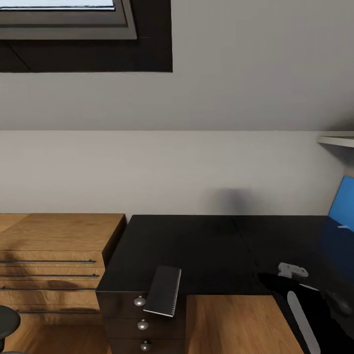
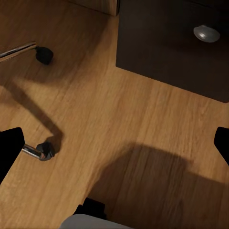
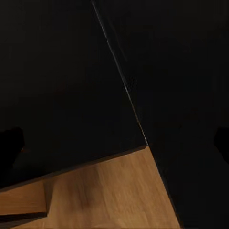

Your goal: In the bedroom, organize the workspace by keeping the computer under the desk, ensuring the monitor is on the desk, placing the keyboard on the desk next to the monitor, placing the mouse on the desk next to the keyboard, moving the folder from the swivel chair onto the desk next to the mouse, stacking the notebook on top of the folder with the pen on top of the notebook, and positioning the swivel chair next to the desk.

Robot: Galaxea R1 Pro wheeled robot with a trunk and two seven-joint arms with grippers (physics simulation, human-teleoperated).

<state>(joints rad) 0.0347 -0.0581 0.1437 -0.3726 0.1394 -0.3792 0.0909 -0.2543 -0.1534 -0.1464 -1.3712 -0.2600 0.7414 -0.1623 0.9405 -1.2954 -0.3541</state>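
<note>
The left gripper (image 2: 114, 143) hangs with its fingers spread wide over the wood floor (image 2: 119, 119) near the swivel chair (image 2: 40, 150) castors, and the right gripper (image 3: 114, 138) is likewise released above the desk (image 1: 196, 246) edge. A dark notebook (image 1: 163, 291) lies on the desk's near left corner above the drawers (image 1: 142, 324), an upright blue panel (image 1: 342, 201) at its far right, and a light-wood cabinet (image 1: 54, 246) stands just left.

Home bedroom-office, black desk (image 1: 196, 246), wood cabinet (image 1: 54, 246)
</note>
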